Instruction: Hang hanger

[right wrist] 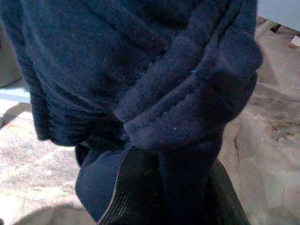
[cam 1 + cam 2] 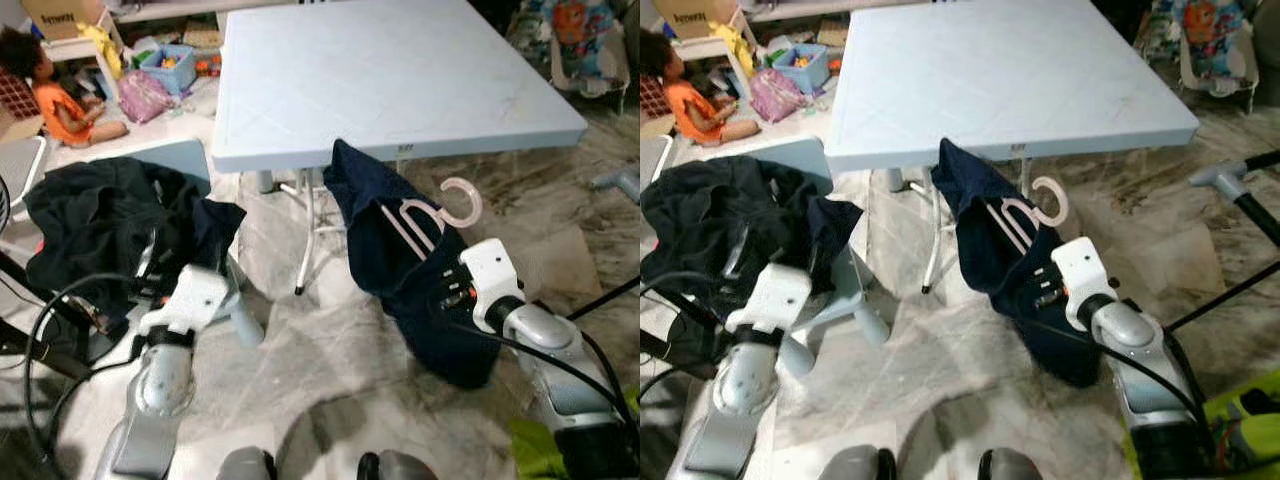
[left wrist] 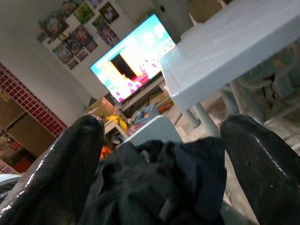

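Hanger, pink, sits inside navy garment, hook up, in front of white table. Right gripper clamped on garment fabric. Left gripper wide open, empty, nr dark clothes pile. Step: dressing the hanger; next left gripper goes to navy garment.

hanger in garment, before table

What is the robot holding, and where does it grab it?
The right gripper pinches bunched fabric of the dark navy garment on the pale pink plastic hanger. The left gripper holds nothing.
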Controlling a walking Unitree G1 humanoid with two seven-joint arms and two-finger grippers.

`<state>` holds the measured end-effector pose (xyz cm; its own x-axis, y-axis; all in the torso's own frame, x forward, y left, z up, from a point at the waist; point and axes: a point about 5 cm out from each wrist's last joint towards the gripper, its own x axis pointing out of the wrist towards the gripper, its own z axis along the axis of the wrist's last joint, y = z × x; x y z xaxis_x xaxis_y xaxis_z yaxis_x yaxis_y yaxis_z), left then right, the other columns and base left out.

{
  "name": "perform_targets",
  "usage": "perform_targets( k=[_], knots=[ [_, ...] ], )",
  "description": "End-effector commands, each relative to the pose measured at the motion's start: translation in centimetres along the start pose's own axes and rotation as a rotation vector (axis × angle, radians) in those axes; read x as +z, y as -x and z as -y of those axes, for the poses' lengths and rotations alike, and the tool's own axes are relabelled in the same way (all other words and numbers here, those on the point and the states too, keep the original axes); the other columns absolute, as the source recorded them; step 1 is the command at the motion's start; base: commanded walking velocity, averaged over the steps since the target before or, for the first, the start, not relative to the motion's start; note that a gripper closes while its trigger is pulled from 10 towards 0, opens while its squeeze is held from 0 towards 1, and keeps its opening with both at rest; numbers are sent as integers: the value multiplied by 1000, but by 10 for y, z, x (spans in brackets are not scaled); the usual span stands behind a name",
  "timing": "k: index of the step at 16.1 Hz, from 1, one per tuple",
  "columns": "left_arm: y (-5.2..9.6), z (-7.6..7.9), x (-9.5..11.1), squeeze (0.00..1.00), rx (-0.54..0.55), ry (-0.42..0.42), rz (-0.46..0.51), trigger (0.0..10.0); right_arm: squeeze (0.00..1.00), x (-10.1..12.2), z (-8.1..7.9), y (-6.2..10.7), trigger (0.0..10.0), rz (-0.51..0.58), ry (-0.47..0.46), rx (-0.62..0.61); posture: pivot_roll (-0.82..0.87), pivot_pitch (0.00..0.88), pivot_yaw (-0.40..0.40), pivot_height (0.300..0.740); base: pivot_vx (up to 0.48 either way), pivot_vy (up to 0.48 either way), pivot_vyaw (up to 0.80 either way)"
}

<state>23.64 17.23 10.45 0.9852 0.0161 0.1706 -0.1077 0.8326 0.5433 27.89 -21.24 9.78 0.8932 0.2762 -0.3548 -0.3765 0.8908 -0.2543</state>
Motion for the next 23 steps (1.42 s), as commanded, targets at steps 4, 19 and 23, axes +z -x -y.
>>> perform_targets(
  k=[4,19,23],
  knots=[
    [1,-3,-1,0,-101,0,13,10000,0,7,5,2,10000,24,29,-7,-7,89,49,740,0,0,0],
    [-61,53,10,0,-657,269,32,10000,0,35,-22,-6,10000,114,7,239,-39,98,12,740,0,0,0],
    [-70,63,18,1000,-664,240,83,10000,0,37,-34,-9,10000,123,-9,328,-42,98,11,740,0,0,0]
  ],
)
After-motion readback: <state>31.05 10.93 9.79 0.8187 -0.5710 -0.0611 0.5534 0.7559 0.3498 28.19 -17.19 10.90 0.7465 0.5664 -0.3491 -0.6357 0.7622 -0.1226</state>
